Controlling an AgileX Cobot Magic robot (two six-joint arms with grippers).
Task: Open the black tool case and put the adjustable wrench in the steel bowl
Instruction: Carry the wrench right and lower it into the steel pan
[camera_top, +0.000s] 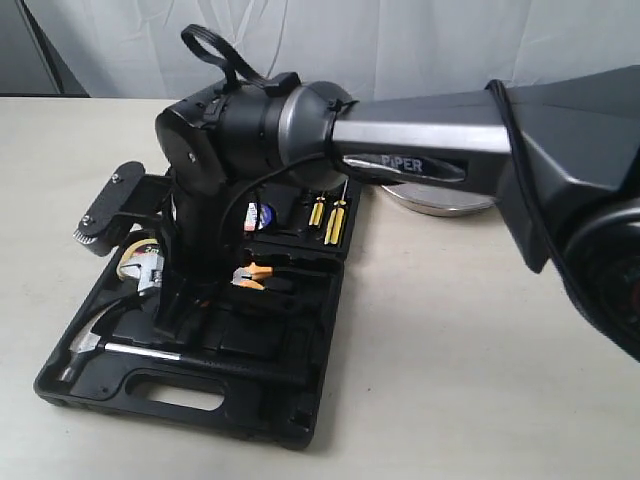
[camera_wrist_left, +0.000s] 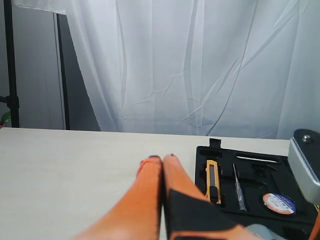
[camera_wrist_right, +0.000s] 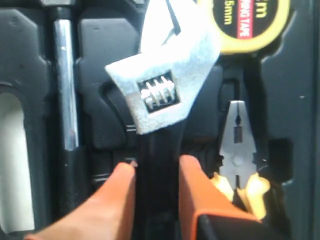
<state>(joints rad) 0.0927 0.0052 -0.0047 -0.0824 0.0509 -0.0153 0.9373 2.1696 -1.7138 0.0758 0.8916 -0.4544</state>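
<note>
The black tool case (camera_top: 250, 410) lies open on the table, its lid (camera_wrist_left: 255, 165) flat beside the tray. The right arm reaches across into the tray (camera_wrist_right: 30, 50). My right gripper (camera_wrist_right: 156, 165) is shut on the slim black handle of the adjustable wrench (camera_wrist_right: 162, 80), whose silvery head (camera_top: 150, 270) points away from the fingers. The steel bowl (camera_top: 440, 203) sits to the right of the case's lid, mostly hidden by the right arm. My left gripper (camera_wrist_left: 162, 159) is shut on nothing, held high and level, well short of the lid.
In the tray lie a long hammer (camera_top: 100, 345), orange-handled pliers (camera_wrist_right: 239, 150) and a yellow tape measure (camera_wrist_right: 250, 25). The lid holds a yellow utility knife (camera_wrist_left: 213, 180), screwdrivers (camera_top: 330, 215) and a tape roll (camera_wrist_left: 279, 202). A white curtain hangs behind the table.
</note>
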